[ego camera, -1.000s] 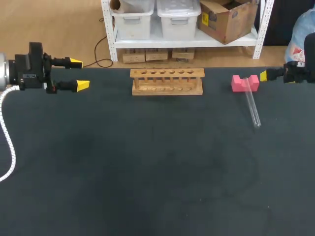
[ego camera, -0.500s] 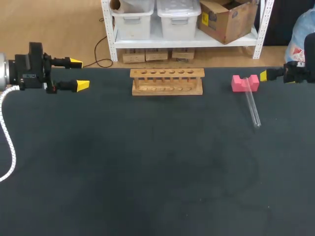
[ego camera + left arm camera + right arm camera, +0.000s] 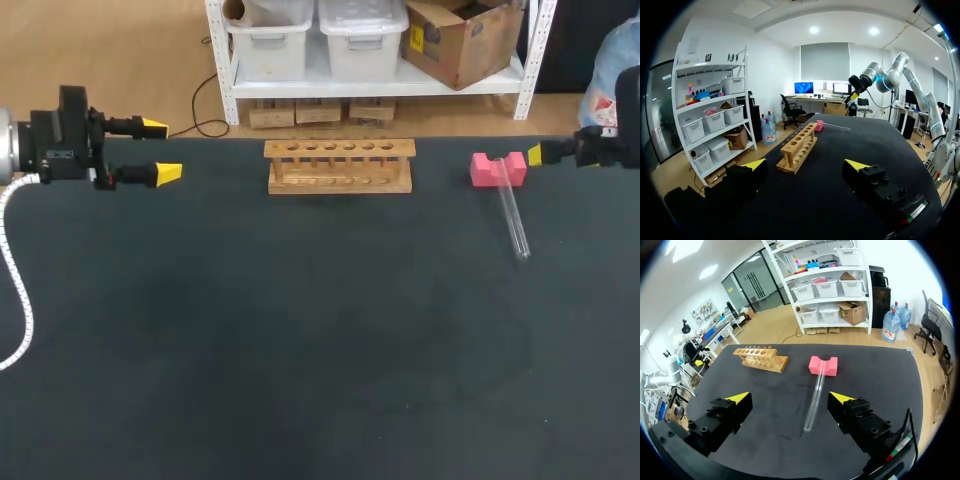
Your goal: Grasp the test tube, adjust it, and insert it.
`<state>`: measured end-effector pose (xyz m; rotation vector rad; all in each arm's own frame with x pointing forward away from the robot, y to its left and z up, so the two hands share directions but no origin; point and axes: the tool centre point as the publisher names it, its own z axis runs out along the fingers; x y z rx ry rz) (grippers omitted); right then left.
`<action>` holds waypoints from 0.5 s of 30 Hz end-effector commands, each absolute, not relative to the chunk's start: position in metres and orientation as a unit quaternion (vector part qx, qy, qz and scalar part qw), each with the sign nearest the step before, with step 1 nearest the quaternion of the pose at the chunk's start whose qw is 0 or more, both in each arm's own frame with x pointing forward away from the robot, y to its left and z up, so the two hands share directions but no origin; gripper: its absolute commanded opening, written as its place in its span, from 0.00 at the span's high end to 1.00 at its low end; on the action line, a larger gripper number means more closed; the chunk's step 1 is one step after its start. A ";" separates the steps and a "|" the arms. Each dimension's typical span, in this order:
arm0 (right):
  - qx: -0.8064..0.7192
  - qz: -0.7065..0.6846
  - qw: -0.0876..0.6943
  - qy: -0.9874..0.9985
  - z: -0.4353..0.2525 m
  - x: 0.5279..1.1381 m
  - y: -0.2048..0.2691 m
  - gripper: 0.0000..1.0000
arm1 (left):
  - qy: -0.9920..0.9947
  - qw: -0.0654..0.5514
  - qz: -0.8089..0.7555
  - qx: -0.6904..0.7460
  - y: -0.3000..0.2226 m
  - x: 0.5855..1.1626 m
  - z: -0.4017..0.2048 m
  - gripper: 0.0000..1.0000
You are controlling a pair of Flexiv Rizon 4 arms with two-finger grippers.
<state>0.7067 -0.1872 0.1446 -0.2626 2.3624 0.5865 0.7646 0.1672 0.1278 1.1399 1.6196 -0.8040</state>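
Note:
A clear test tube (image 3: 513, 220) lies on the black table, its top end propped on a pink block (image 3: 497, 169). A wooden tube rack (image 3: 339, 166) with a row of holes stands at the back middle. My right gripper (image 3: 537, 154) hovers open at the far right, just right of the pink block. In the right wrist view the test tube (image 3: 815, 395) and pink block (image 3: 823, 365) lie ahead between my open fingers (image 3: 790, 399). My left gripper (image 3: 160, 150) is open at the far left, well away from the rack (image 3: 800, 146), with nothing between its fingers (image 3: 807, 164).
The black tabletop (image 3: 300, 340) stretches wide in front of the rack and tube. A white cable (image 3: 18, 290) hangs from my left arm along the left edge.

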 end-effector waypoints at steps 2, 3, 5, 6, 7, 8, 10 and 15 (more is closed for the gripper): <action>-0.060 0.122 0.364 0.921 0.139 0.707 -0.168 0.00 | 0.664 0.484 -0.328 0.466 0.167 0.763 0.127 0.00; -0.058 0.108 0.366 0.922 0.137 0.709 -0.167 0.00 | 0.664 0.484 -0.328 0.466 0.167 0.763 0.127 0.00; -0.054 0.083 0.374 0.922 0.133 0.712 -0.164 0.00 | 0.664 0.484 -0.328 0.466 0.167 0.763 0.127 0.00; -0.052 0.077 0.376 0.922 0.131 0.714 -0.162 0.00 | 0.664 0.484 -0.328 0.466 0.167 0.763 0.127 0.00; -0.049 0.074 0.377 0.922 0.129 0.716 -0.161 0.00 | 0.664 0.484 -0.328 0.466 0.167 0.763 0.127 0.00; -0.047 0.069 0.380 0.921 0.127 0.719 -0.160 0.00 | 0.664 0.484 -0.328 0.466 0.167 0.763 0.127 0.00; -0.046 0.053 0.378 0.923 0.121 0.724 -0.159 0.00 | 0.664 0.484 -0.328 0.466 0.167 0.763 0.127 0.00; -0.030 -0.021 0.379 0.925 0.113 0.739 -0.161 0.00 | 0.664 0.484 -0.328 0.466 0.167 0.763 0.127 0.00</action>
